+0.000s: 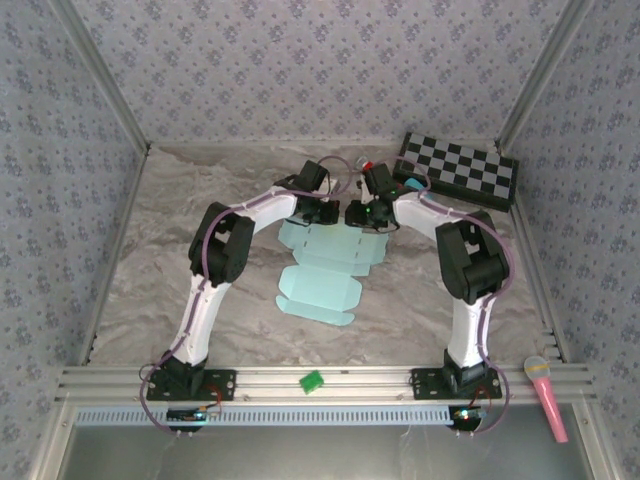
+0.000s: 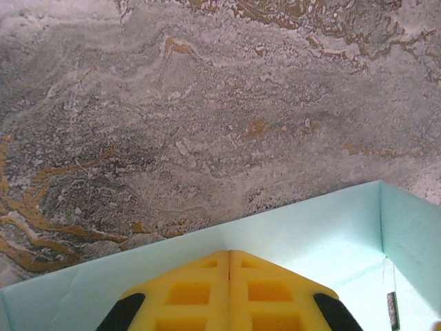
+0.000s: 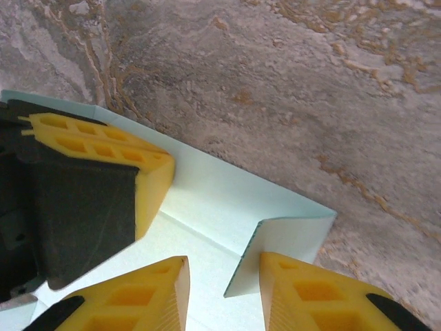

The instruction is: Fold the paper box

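The paper box is a pale blue die-cut sheet lying flat mid-table, flaps spread. Both grippers meet at its far end. My left gripper is shut, and its yellow tips rest on the sheet against a raised back wall. My right gripper is open around an upright corner flap. The flap leans on the right finger's inner face, with a gap to the other finger. The left gripper's yellow fingers sit close by on the same panel.
A checkerboard lies at the back right, with a blue marker beside it. A small green block and a pink microphone-shaped toy rest on the front rail. Patterned walls enclose the marbled table.
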Robot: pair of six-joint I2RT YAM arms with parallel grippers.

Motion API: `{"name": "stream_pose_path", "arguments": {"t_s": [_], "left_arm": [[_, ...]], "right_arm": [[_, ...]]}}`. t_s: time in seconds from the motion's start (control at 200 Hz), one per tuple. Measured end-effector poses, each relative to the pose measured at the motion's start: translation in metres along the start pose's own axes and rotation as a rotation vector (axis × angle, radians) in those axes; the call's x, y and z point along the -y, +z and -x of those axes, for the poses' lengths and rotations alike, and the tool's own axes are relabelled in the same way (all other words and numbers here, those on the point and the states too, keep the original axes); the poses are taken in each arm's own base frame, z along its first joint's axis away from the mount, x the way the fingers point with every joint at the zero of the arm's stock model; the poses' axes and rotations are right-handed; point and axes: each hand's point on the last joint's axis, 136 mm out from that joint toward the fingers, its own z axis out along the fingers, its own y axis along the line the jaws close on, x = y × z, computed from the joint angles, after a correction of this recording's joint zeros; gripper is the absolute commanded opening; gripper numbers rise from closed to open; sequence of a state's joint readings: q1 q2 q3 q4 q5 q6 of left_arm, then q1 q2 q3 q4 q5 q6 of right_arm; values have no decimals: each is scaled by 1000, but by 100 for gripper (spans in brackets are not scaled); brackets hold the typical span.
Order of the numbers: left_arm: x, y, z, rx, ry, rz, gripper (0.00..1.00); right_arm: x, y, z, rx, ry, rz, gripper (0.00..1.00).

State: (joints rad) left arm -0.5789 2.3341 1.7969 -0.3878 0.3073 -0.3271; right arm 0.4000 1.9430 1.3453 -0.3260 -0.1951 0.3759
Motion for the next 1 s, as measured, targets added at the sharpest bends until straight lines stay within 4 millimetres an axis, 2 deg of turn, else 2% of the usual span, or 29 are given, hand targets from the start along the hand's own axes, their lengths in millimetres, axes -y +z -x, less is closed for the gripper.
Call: {"name": "stream_pose_path", "arguments": {"t_s": [0.22,0.34,0.52,0.645,0.82,0.999], "left_arm": [[0,1,1,9,-1,-3,0],[0,0,1,15,-3,-4,0],[0,0,1,25,1,-7,0],[0,0,0,29,2,-8,0],[-1,0,0,37,5,-8,0],[0,0,1,39,5,-10,0]], "right_arm": [[-6,-51,-7,61,-32,-45,37],[-4,-70,-35,48,-42,-61,38],[9,-72,-105,-71,-26,-101,38],[9,-72,-136,-111,-17,-112,38],[11,-64,-146,-101,31,-107,37],[9,-54,-138,-67,69,-99,37]]}}
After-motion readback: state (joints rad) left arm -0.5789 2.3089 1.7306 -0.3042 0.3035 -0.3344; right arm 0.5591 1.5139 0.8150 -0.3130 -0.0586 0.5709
